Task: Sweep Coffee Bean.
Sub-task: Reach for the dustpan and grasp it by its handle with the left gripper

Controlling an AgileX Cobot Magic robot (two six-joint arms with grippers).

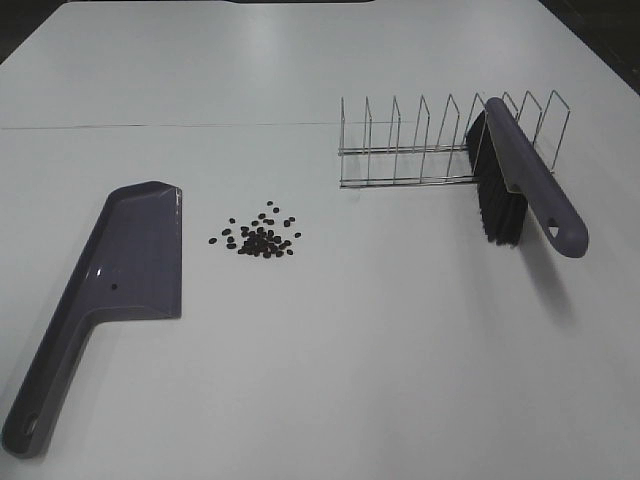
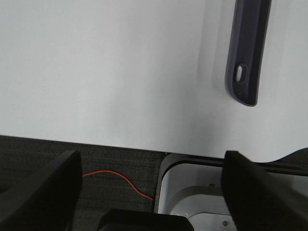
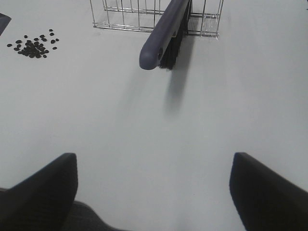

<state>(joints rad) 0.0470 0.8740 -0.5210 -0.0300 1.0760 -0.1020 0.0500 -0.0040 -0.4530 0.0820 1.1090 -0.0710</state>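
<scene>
A cluster of tiny dark coffee beans (image 1: pixel 260 236) lies on the white table left of centre; it also shows in the right wrist view (image 3: pixel 32 45). A purple dustpan (image 1: pixel 115 275) lies flat just left of the beans, its handle end showing in the left wrist view (image 2: pixel 246 53). A purple brush with black bristles (image 1: pixel 515 180) leans in the right end of a wire rack (image 1: pixel 420 145), handle sticking out toward the front (image 3: pixel 163 36). Both grippers are out of the high view. My left gripper (image 2: pixel 151 190) is open near the table's front edge. My right gripper (image 3: pixel 154 190) is open and empty, well short of the brush.
The wire rack (image 3: pixel 144 14) stands behind the centre-right of the table. A robot base (image 2: pixel 192 192) and an orange cable (image 2: pixel 120 180) on dark floor sit below the table's front edge. A thin seam (image 1: pixel 160 126) crosses the table top.
</scene>
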